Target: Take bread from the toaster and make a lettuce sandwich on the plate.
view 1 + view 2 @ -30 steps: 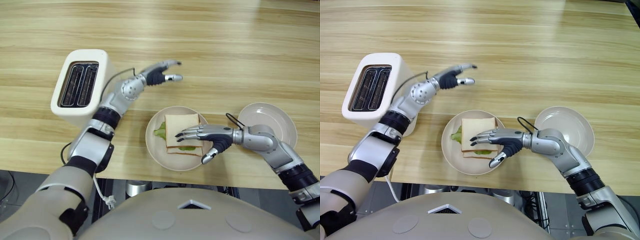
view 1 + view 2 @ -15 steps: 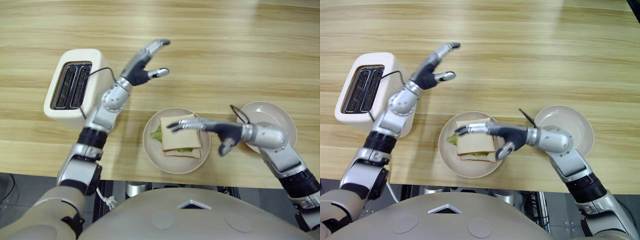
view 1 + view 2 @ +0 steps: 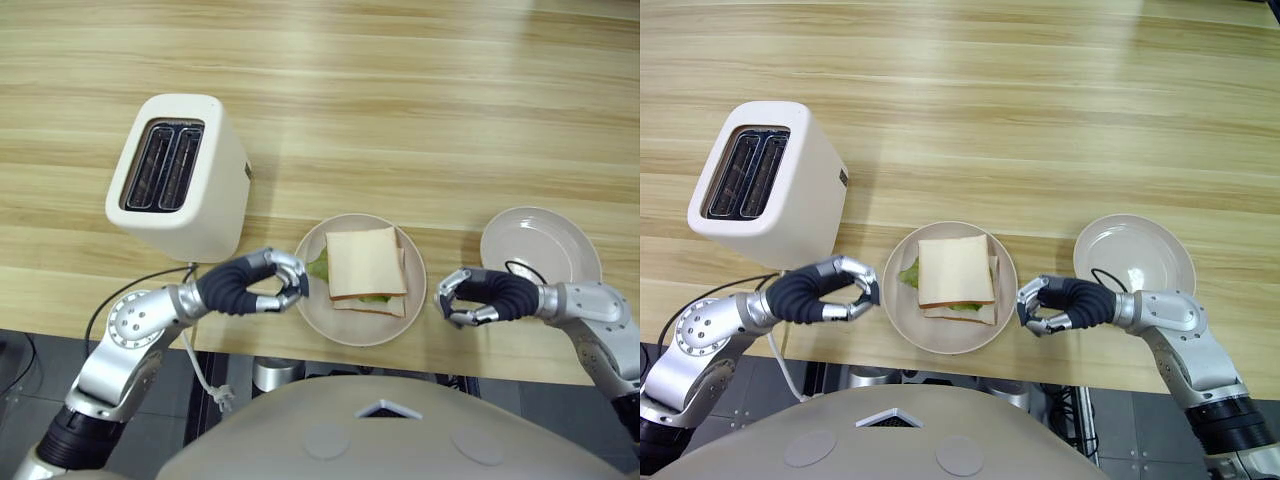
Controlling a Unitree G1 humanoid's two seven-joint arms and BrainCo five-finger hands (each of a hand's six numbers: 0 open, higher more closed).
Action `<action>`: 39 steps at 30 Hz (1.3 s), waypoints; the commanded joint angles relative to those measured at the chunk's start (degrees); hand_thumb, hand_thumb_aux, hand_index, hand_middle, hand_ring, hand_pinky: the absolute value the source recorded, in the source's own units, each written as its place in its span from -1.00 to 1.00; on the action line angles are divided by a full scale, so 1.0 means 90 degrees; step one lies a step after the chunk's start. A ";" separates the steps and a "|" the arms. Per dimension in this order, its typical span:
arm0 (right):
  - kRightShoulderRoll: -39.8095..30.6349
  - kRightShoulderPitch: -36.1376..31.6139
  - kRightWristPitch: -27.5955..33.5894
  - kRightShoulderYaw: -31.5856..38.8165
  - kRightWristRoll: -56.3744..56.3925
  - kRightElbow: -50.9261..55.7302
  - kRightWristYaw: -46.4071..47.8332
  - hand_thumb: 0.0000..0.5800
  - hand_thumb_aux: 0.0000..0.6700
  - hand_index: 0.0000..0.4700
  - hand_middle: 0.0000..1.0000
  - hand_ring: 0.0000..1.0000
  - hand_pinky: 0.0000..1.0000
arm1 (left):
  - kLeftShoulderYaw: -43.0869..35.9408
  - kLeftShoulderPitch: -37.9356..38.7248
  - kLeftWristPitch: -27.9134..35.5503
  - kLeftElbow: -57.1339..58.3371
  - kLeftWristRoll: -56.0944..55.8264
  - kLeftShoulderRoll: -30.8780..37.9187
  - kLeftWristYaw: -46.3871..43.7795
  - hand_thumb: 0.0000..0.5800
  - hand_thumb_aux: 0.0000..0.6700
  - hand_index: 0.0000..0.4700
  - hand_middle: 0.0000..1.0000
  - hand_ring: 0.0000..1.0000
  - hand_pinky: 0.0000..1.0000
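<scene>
Toaster [image 3: 185, 190] upper left was cream with dark slots. Centre plate [image 3: 315, 300] was beige, bread [image 3: 365, 262] white with tan crust, lettuce [image 3: 320, 266] green. Lower-right plate [image 3: 540, 245] off-white. Table [image 3: 400, 100] had pale wood grain.

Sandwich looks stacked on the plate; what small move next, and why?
Probably draw the left hand and right hand back from the table: the sandwich sits assembled on the plate, lettuce showing, and both hands are curled, holding nothing.

Lettuce [image 3: 318, 267] mostly under top slice [image 3: 364, 262]
</scene>
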 commanded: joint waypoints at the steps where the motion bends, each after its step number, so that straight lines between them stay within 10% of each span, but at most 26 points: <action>1: -0.0057 0.0003 -0.0262 0.0165 -0.0886 0.0039 0.0163 1.00 1.00 0.96 1.00 1.00 1.00 | -0.0450 0.0146 -0.0025 0.0443 0.1326 0.0323 -0.0238 1.00 1.00 0.96 1.00 1.00 1.00; 14: 0.0274 -0.0434 -0.1955 0.1007 -0.4461 0.0759 -0.1063 1.00 1.00 0.96 1.00 1.00 1.00 | -0.1088 -0.0859 -0.0585 0.2094 0.5738 0.0900 0.0622 1.00 1.00 0.96 1.00 1.00 1.00; 39: 0.1289 -0.2590 -0.2373 0.1430 -0.5473 0.2390 -0.2270 1.00 1.00 0.96 1.00 1.00 1.00 | -0.1970 -0.3291 -0.0997 0.3645 0.6912 -0.0805 0.1215 1.00 1.00 0.96 1.00 1.00 1.00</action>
